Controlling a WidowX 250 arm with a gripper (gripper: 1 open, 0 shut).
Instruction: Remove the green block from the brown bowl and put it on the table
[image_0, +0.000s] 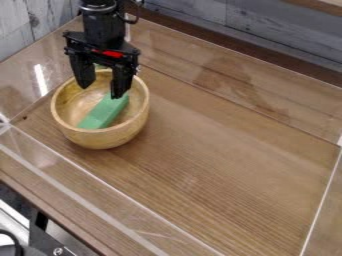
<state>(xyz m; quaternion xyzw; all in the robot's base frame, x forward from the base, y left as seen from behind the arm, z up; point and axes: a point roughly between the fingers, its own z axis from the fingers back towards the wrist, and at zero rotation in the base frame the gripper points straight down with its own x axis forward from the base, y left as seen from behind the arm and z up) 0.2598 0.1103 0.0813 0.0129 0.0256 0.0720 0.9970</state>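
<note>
Largest, the table (221, 140), running from the upper part of the frame down through the lower right, with its widest room for moving to the right of the bowl. Edged at upper right by a low see-through wall (287, 42), at left by a pale strip close beside the bowl, leaving tighter room there. Brown wood grain on the surface; dark cables (24, 236) beyond the edge at lower left.

Next in size, the brown bowl (100, 140). Sits upright at the left of the frame, pale inside, thick-rimmed. Above its far part, at upper left, the black gripper (106, 80), fingers spread wide, holding nothing.

Then the green block (103, 112), inside the bowl, slanting from lower left to upper right. Smallest, something red (112, 54), partly hidden behind the gripper.
</note>
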